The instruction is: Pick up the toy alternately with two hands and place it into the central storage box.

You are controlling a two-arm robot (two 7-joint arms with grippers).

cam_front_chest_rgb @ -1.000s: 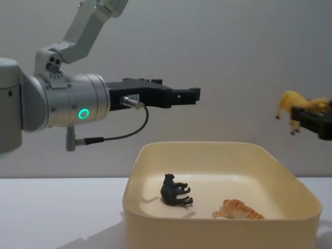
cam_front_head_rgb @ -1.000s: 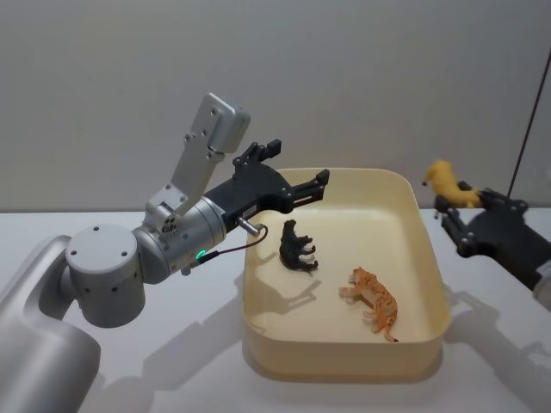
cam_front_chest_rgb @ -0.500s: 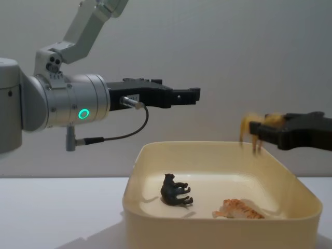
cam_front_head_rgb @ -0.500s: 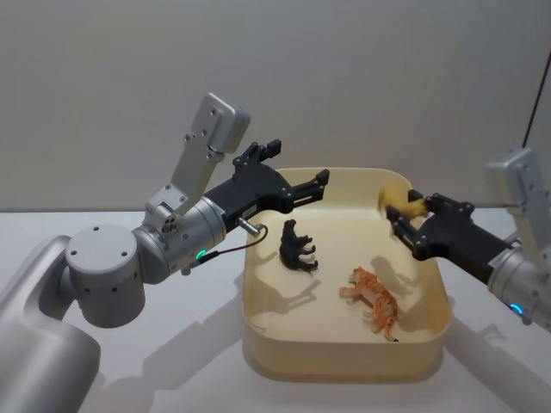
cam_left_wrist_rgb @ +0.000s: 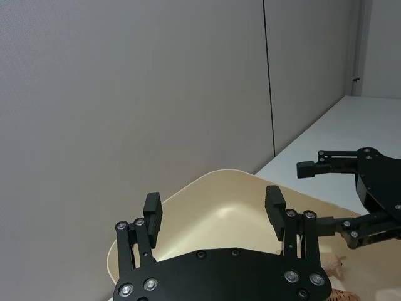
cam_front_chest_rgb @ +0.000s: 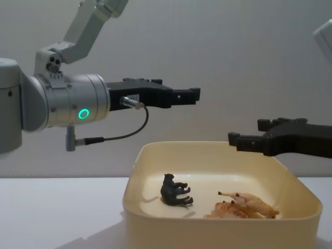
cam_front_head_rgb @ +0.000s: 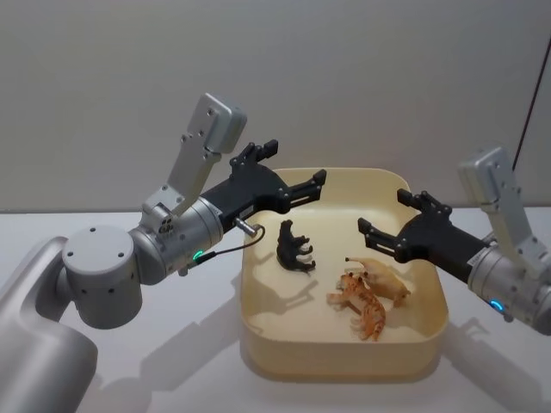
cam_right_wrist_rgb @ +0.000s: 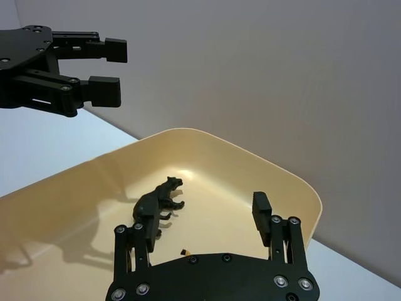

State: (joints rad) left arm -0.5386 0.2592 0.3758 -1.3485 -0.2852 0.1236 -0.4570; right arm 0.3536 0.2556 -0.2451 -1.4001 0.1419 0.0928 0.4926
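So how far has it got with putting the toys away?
Three toys already lie in the cream storage box: a black animal, an orange striped tiger and a tan animal resting against the tiger. Nothing is in hand: the right gripper hangs open above the box, and the left gripper is open over its far left corner. No toys are seen on the table.

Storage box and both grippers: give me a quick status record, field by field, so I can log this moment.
box: cream tub on the white table
contents: black animal, orange tiger, tan animal lying against the tiger
left gripper: open, empty, above the tub's far-left corner
right gripper: open, empty, above the tub's right side, over the tan animal
toys in hand: none
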